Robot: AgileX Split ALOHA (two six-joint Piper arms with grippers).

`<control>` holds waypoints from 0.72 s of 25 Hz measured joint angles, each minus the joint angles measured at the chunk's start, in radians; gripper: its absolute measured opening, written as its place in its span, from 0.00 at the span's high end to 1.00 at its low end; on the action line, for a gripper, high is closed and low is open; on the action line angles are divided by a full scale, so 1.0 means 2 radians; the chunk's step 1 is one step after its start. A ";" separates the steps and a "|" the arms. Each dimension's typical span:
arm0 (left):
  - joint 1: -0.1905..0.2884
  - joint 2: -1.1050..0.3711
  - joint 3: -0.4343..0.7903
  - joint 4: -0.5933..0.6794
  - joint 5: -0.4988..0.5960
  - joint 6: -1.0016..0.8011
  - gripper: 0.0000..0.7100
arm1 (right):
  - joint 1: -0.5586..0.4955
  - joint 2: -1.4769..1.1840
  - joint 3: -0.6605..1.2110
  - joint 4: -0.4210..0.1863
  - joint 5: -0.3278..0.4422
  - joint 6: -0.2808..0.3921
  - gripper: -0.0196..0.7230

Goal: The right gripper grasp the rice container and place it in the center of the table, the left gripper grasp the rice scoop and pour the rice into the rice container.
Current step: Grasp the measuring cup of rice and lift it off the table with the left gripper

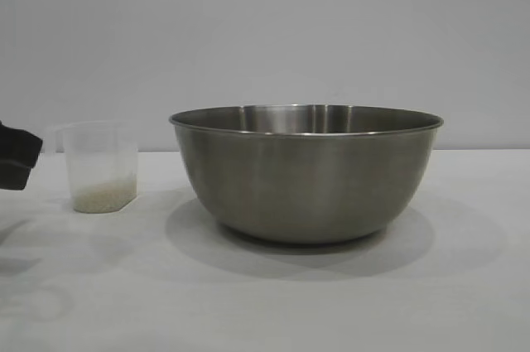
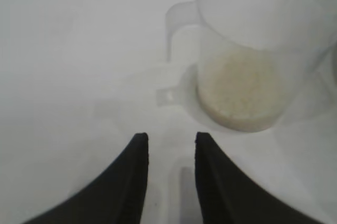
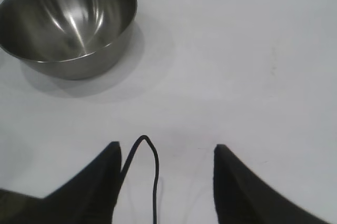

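My left tool (image 2: pixel 169 147) hangs open, empty, near the scoop (image 2: pixel 247 50); missing its thin handle would tip rice (image 2: pixel 239 89) onto the worktop (image 1: pixel 265 302), short of the bowl (image 1: pixel 306 174); my right tool (image 3: pixel 167 155) waits open

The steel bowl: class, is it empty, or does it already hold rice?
Empty. The right wrist view looks into the rice container and shows only bare steel; the rice lies in the upright rice scoop.

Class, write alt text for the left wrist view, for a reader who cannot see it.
The left gripper, fingers slightly apart and empty, points toward the rice scoop, which stands upright on the table just ahead. A shallow layer of rice covers the scoop's bottom, and its handle faces the gripper's side.
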 joint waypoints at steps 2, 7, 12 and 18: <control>0.034 0.000 0.000 0.056 0.000 0.000 0.70 | 0.000 0.000 0.000 0.000 0.000 0.000 0.47; 0.061 0.010 -0.004 0.091 -0.003 -0.008 0.70 | 0.000 0.000 0.000 0.000 0.000 0.000 0.47; 0.062 0.035 -0.023 0.123 -0.011 -0.008 0.70 | 0.000 0.000 0.000 0.000 0.000 0.000 0.47; 0.062 0.045 -0.046 0.116 -0.012 -0.004 0.70 | 0.000 0.000 0.000 0.000 0.000 0.000 0.47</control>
